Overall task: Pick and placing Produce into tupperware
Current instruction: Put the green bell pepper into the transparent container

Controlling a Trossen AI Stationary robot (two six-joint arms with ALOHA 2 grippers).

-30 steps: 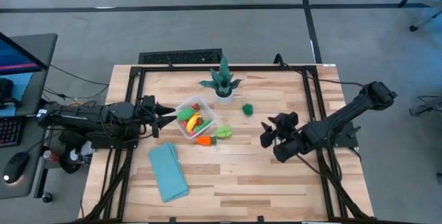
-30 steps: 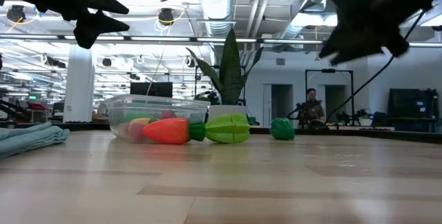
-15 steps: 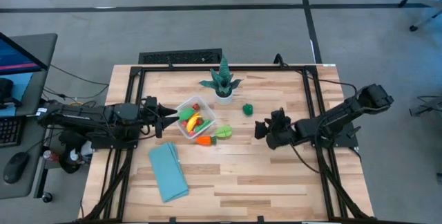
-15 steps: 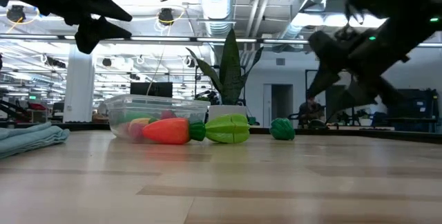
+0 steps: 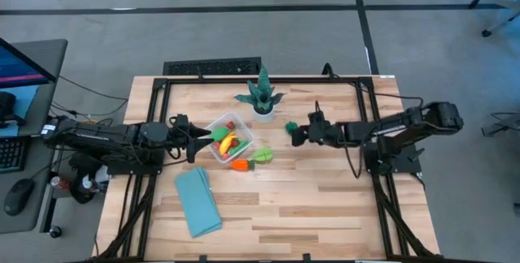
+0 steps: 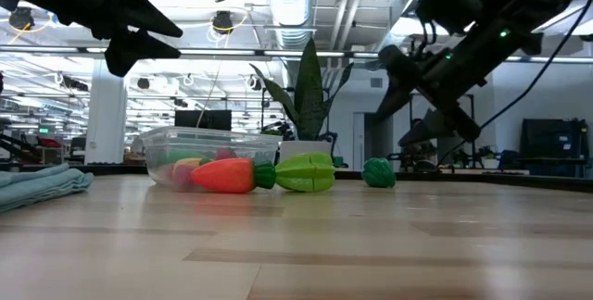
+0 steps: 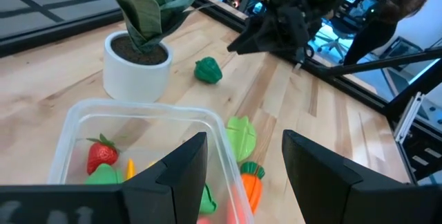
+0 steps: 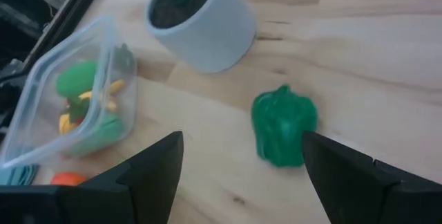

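- Where the wooden bench point(image 5: 309, 206) shows its pale planks in the high view, the tupperware point(image 5: 242, 131) sits a little toward nine o'clock of the middle: clear plastic, shallow, squarish with rounded corners.
- Inside it lie several pieces of produce: a red strawberry point(image 7: 101, 155), a yellow piece point(image 5: 228, 142) and green pieces point(image 8: 77, 81), all smooth moulded toys.
- Outside, touching or just beside the container's wall at five o'clock, lie an orange carrot point(image 5: 240, 165) with a green top and a ribbed light-green piece point(image 5: 262, 156).
- A lumpy dark-green pepper point(image 5: 291, 127) lies alone on the bench at three o'clock of the container, apart from it, and at about four o'clock of the white pot point(image 5: 263, 114) holding a spiky teal plant point(image 5: 260, 93).
- The right end effector point(image 5: 297, 133) is just beside the green pepper at its three o'clock side, fingers spread wide with the pepper ahead between them in the right wrist view; it holds nothing, and I cannot tell whether a finger touches the pepper.
- The left end effector point(image 5: 201, 140) hangs at nine o'clock of the container, above its edge, fingers spread and empty.
- A folded light-blue cloth point(image 5: 197, 201), soft and creased, lies at seven o'clock of the container.
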